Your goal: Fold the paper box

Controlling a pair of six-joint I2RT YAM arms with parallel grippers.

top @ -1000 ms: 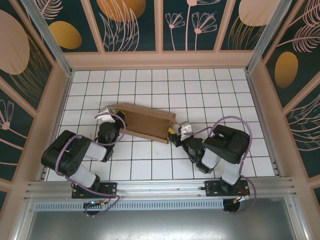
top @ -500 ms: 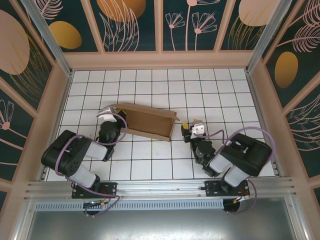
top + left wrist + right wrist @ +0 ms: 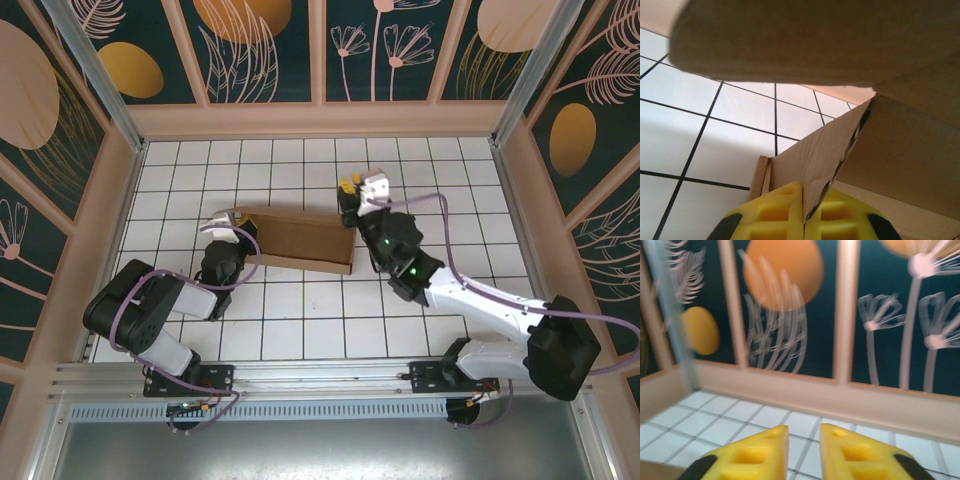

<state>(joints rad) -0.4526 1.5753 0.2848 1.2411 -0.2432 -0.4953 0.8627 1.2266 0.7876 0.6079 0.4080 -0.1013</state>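
Observation:
The paper box (image 3: 300, 240) is a shallow brown cardboard tray lying across the middle of the tiled floor. My left gripper (image 3: 226, 226) is at its left end. In the left wrist view the yellow fingers (image 3: 775, 212) are shut on a thin cardboard flap of the paper box (image 3: 900, 145). My right gripper (image 3: 352, 190) hangs over the far right corner of the box, with the arm stretched forward. In the right wrist view the right gripper (image 3: 804, 440) stands open by a narrow gap with nothing in it, facing the back wall. A sliver of the box (image 3: 655, 472) shows at the bottom left.
White tiled floor (image 3: 440, 170) spreads around the box, fenced by a beige rim and patterned dark walls (image 3: 270, 50). The back wall rim (image 3: 840, 400) is a few tiles beyond the right fingers. Metal rails (image 3: 320, 375) run along the near edge by the arm bases.
The right arm swung from beside the box's right end out over its far right corner, and its jaws narrowed. The box's right end shifted slightly. The left gripper kept its hold.

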